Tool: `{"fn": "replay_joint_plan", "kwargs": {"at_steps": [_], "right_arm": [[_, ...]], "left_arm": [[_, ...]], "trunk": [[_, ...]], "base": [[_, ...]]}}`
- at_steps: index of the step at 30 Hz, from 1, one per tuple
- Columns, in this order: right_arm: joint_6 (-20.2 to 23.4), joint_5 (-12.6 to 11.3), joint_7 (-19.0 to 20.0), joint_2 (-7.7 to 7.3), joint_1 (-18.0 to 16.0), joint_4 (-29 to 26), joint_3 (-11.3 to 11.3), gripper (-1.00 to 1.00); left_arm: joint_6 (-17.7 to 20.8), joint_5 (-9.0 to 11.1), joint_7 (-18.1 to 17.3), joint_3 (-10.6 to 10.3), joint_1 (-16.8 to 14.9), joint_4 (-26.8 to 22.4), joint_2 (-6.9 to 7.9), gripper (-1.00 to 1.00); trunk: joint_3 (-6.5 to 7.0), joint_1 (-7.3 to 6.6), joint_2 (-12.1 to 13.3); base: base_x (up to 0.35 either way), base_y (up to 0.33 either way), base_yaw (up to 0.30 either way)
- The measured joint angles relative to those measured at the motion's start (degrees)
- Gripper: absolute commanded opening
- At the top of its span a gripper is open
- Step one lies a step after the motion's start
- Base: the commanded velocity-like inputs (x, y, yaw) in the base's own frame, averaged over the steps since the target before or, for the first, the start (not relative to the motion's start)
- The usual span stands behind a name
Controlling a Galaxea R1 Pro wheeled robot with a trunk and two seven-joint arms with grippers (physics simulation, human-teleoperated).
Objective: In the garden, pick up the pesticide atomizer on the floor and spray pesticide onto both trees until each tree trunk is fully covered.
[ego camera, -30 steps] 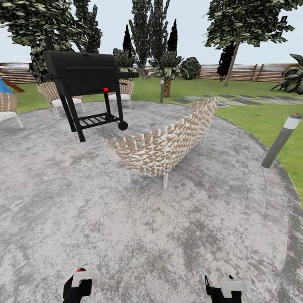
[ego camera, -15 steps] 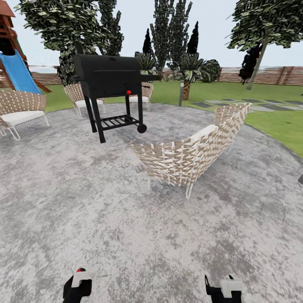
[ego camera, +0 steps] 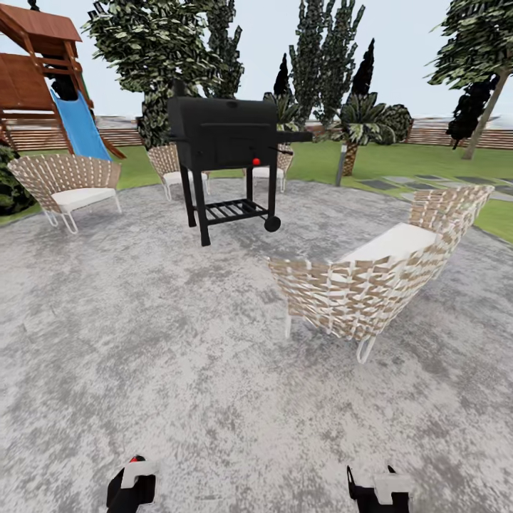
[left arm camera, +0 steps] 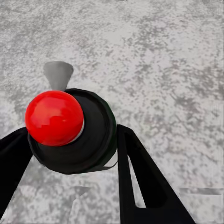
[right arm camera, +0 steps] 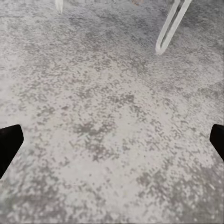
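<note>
In the left wrist view the pesticide atomizer (left arm camera: 53, 116) is seen end-on: a round dark cap with a red ball on top. My left gripper (left arm camera: 70, 144) is shut on it, a black finger on each side, above the blotched grey floor (left arm camera: 158, 56). In the head view the left gripper (ego camera: 132, 488) sits at the bottom edge with the red dot on top. My right gripper (ego camera: 370, 491) is open and holds nothing. One tree (ego camera: 477, 50) with a slanted tan trunk (ego camera: 486, 117) stands far right; another leafy crown (ego camera: 153, 43) rises behind the grill.
A black grill (ego camera: 228, 139) stands ahead on the paving. A woven chair (ego camera: 370, 285) is close at front right, and three more chairs (ego camera: 64, 182) are further back. A playset with a blue slide (ego camera: 78, 125) is at far left. Lawn and brown fence (ego camera: 434, 135) lie beyond.
The whole head view has swung to the left: grill and chair drifted right in the picture and the slide came into view. Both grippers kept their places in the picture.
</note>
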Motion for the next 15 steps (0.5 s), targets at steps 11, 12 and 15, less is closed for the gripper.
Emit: {"fn": "replay_joint_plan", "kwargs": {"at_steps": [11, 12, 15], "right_arm": [[0.05, 0.06, 0.08, 0.00, -0.01, 0.02, 0.00, 1.00], [0.04, 0.13, 0.08, 0.00, -0.01, 0.10, 0.00, 1.00], [0.01, 0.18, 0.15, 0.00, -0.01, 1.10, 0.07, 1.00]], "left_arm": [[-0.05, 0.03, 0.01, 0.00, 0.00, 0.24, 0.00, -1.00], [-0.06, 0.03, 0.00, 0.00, 0.00, 0.24, 0.00, -1.00], [-0.05, 0.03, 0.00, 0.00, 0.00, 0.24, 0.00, -1.00]], "trunk": [[0.44, 0.00, 0.00], [0.44, 0.00, 0.00], [0.44, 0.00, 0.00]], "base": [[0.279, 0.206, 0.139], [0.279, 0.206, 0.008], [0.279, 0.206, 0.003]]}}
